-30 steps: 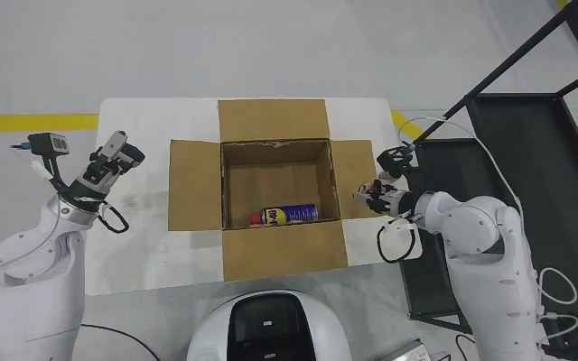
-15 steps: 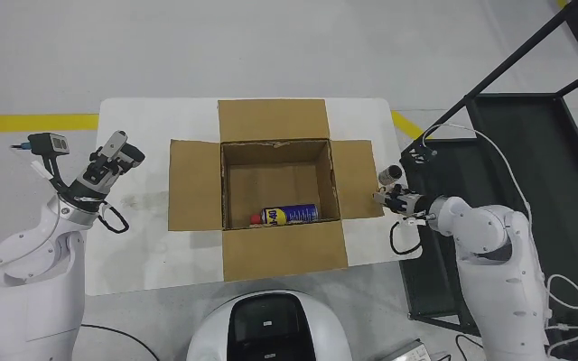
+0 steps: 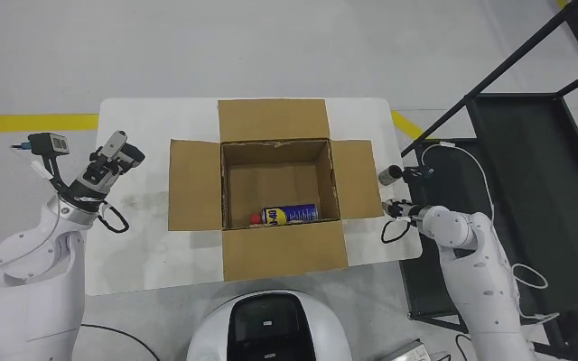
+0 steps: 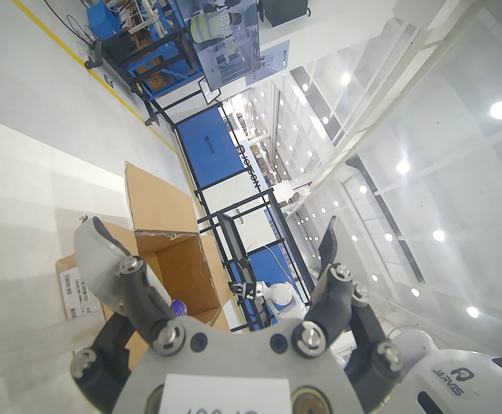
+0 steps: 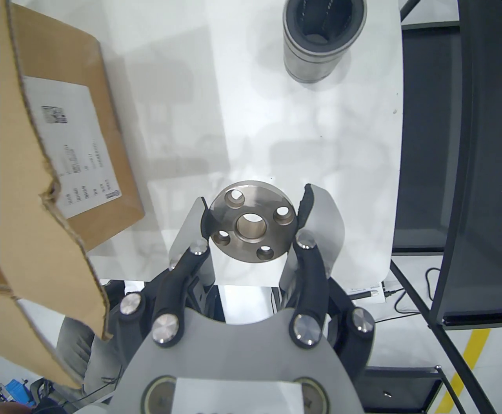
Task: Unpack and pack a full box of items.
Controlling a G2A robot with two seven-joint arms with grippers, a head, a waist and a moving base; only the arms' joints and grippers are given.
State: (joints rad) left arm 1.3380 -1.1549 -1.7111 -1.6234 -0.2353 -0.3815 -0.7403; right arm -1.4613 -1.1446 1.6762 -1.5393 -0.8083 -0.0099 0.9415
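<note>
One spray can (image 3: 289, 215) lies on its side on the floor of the open cardboard box (image 3: 194, 185), against the wall nearest the robot, with its red cap toward the left arm's side. The box sits mid-worktop (image 3: 144, 253) with all four flaps folded out.

Off its right flap I have the right tool (image 5: 253, 209) clamped on a round metal flange (image 5: 248, 226) — a finger on each side of the rim, the four bolt holes and centre bore facing the wrist camera. I cannot tell whether the flange touches the worktop. Beyond it, near the worktop's edge, a steel cylindrical bearing (image 5: 323, 37) stands on end, apart from the flange.

The left tool (image 4: 211, 231) hangs over the worktop's left side, well apart from the box — fingers spread wide, nothing between them. A dark metal rack (image 3: 524, 153) stands beside the worktop on the right.
</note>
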